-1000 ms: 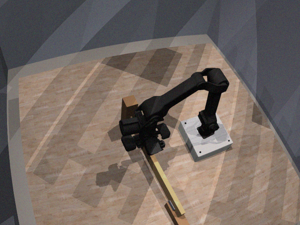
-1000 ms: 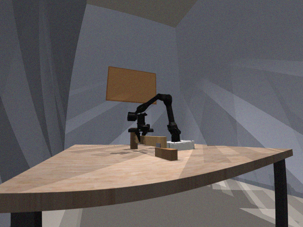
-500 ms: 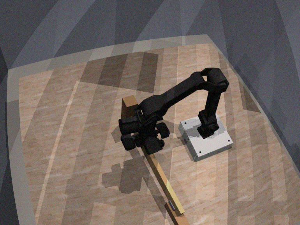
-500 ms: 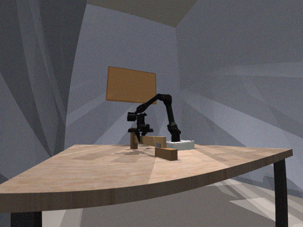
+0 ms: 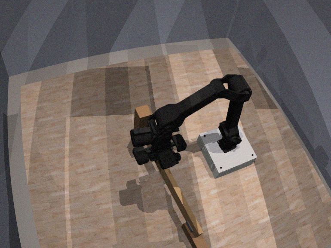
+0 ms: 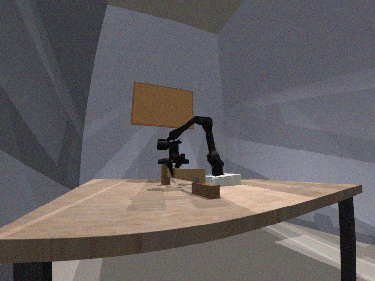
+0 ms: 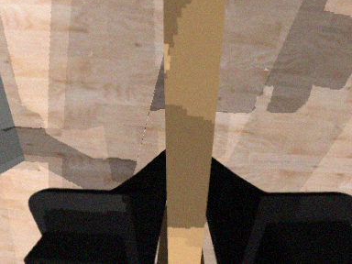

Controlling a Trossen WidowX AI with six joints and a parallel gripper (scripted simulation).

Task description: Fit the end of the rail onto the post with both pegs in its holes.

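The wooden rail [image 5: 180,200] [image 6: 189,174] [image 7: 194,87] runs from my gripper to the low footboard block [image 5: 200,242] [image 6: 204,190]. Its far end sits at the dark bracket [image 5: 189,226] [image 6: 196,179] on that block. My gripper [image 7: 183,154] is shut on the rail close to its post end, one finger on each side. In the exterior view the rail stands on edge, raised off the table, and looks roughly level. The post [image 5: 142,113] [image 6: 165,175] stands upright just beyond the gripper. The pegs and the joint between rail and post are hidden behind the gripper; contact cannot be told.
The arm's white base box [image 5: 234,158] [image 6: 225,179] is right of the rail; its edge shows at the left of the wrist view [image 7: 8,139]. The arm arches from it over the rail. A brown board [image 6: 162,104] hangs on the wall behind. Shadows cross the table.
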